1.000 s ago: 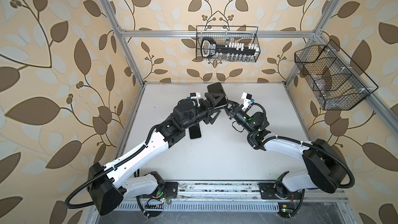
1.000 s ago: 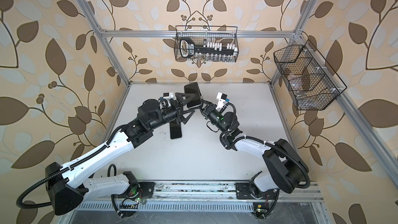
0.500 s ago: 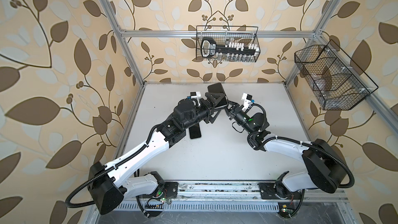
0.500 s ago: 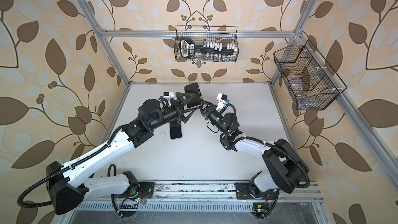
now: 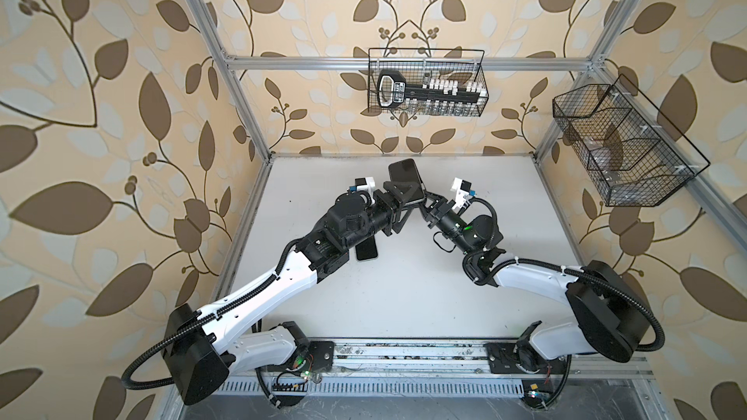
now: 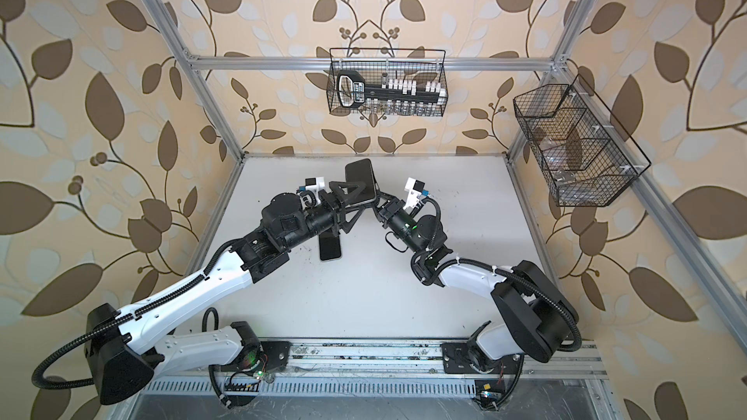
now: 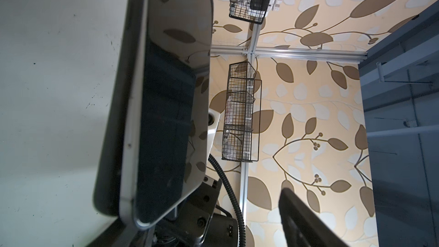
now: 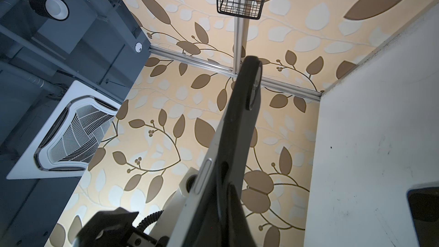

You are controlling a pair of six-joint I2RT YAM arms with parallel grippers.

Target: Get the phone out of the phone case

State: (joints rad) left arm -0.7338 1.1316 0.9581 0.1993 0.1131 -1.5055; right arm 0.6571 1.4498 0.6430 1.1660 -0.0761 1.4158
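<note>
Leaf-print wallpaper [image 5: 101,123] in tan and brown surrounds a white tabletop [image 5: 404,301], where two black-and-white robot arms meet at the far centre around a phone [image 5: 405,179] held above the surface. Its dark screen faces up toward the camera in both top views.

The right gripper [image 5: 427,206] is clamped on the phone's near right corner and carries it. The left gripper [image 5: 410,200] reaches in from the left with its fingers spread to either side of the handset. In the left wrist view, one of those fingers [image 7: 299,210] stands clear of the glass.

That view also shows the silver-framed phone backed by its black phone case [image 7: 118,115], whose wall runs along the frame. The right wrist view catches the pair edge-on, with a silver side button [image 8: 205,174] showing.

A second dark, phone-shaped slab [image 5: 367,252] lies flat on the tabletop, partly under the left arm and nearer than the held phone.

On the far wall, a wire basket [image 5: 444,50] holds a black tool [image 5: 390,88] with a pale label whose writing is too small to read. Another wire basket [image 5: 646,179] hangs on the right wall.
</note>
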